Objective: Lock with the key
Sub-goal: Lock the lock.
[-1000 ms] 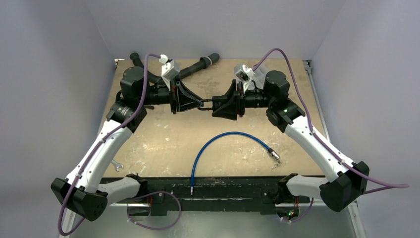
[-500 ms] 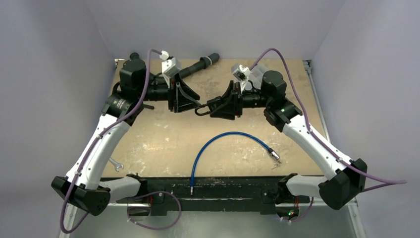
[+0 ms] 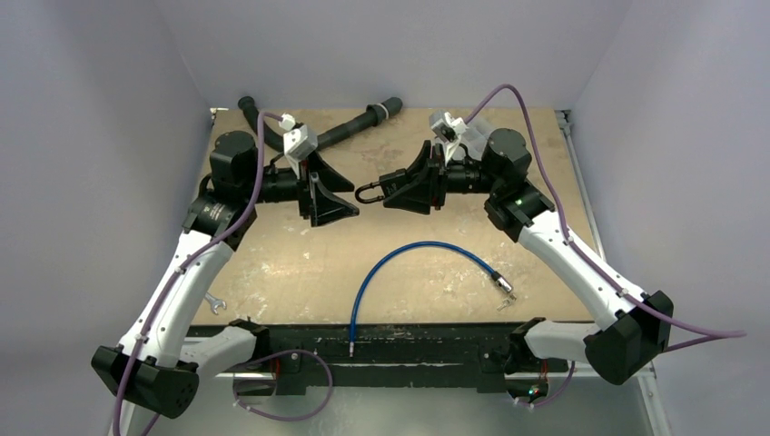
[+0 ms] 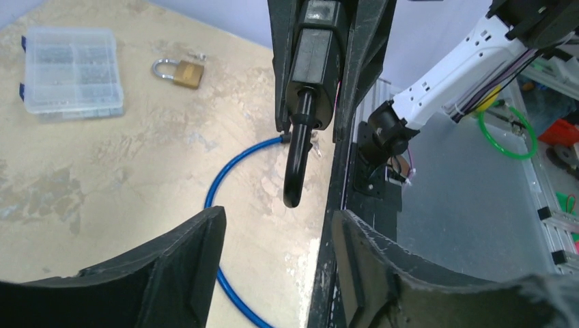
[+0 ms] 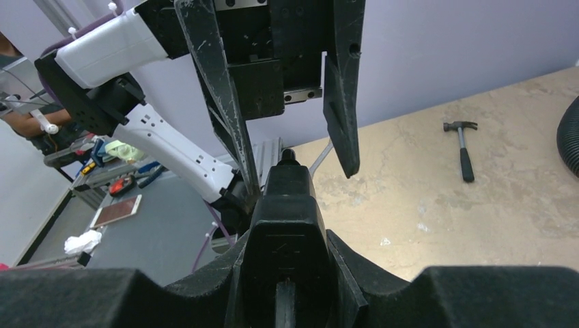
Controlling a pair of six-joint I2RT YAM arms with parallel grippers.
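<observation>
Your right gripper point(image 3: 392, 188) clamps the black padlock point(image 4: 315, 61), shackle pointing at your open, empty left gripper point(image 3: 354, 200); any key is indiscernible.

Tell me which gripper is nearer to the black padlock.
Right. The right gripper holds the black padlock; the left gripper is open, just beside its shackle, not gripping.

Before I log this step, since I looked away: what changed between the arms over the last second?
The left gripper opened, let go of the black padlock and drew back to its own left. The right gripper kept its grip and carried the padlock slightly toward the far edge. The blue cable and wrench lie as before.
</observation>
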